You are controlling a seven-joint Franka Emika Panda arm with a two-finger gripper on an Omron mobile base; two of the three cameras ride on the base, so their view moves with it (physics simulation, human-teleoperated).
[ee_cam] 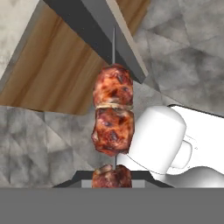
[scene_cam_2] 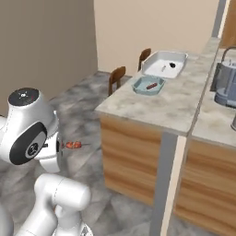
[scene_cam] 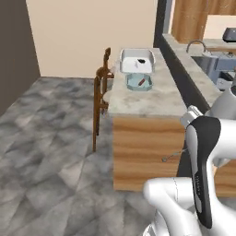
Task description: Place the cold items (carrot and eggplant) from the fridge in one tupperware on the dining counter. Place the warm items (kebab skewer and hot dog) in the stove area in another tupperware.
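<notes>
The gripper pinches a kebab skewer: glossy charred meat chunks on a thin metal rod.

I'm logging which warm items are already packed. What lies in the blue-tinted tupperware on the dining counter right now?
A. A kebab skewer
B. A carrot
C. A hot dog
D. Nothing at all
C. A short reddish-brown hot dog lies inside the blue-tinted tupperware on the dining counter, while the kebab skewer is gripped in the end effector, away from the counter.
</notes>
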